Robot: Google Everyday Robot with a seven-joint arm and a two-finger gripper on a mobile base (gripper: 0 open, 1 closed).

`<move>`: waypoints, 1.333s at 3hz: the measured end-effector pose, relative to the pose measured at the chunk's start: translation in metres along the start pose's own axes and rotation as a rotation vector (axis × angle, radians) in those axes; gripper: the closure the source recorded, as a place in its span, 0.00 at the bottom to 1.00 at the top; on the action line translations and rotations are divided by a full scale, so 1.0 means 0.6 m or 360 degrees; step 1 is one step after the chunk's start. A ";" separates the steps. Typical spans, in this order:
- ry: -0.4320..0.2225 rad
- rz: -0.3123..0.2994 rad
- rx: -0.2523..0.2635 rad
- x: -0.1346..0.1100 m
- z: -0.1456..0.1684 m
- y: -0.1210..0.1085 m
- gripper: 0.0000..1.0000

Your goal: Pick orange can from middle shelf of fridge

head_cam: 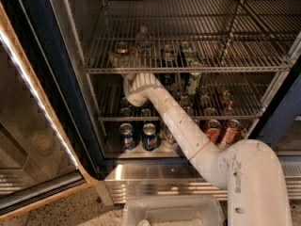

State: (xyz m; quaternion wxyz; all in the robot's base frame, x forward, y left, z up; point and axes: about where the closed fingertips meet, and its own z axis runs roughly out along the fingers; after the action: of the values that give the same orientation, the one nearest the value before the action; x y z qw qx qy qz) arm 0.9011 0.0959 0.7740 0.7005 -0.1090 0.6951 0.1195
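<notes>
Camera view: the gripper (121,60) is sitting just beside the orange can (122,47) on the middle shelf (225,69); its grip, cannot tell.

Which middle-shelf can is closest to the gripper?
The orange can, leftmost on the middle shelf: amber sides, whereas the dark cans stand farther right. The gripper is right at it, in past the front rail.

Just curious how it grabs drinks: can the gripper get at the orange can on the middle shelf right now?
Probably yes. The gripper is in past the front rail of the middle shelf, right at the orange can, which stands near the front with nothing before it.
</notes>
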 end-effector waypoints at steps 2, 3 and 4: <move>0.0012 0.0001 -0.0004 0.005 0.004 0.002 0.75; 0.0012 0.0001 -0.0004 0.005 0.004 0.002 1.00; 0.0001 0.0011 0.0007 0.004 -0.002 0.005 1.00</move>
State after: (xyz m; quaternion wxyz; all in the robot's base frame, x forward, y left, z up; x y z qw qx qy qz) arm 0.8993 0.0986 0.7714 0.7001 -0.1051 0.6959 0.1204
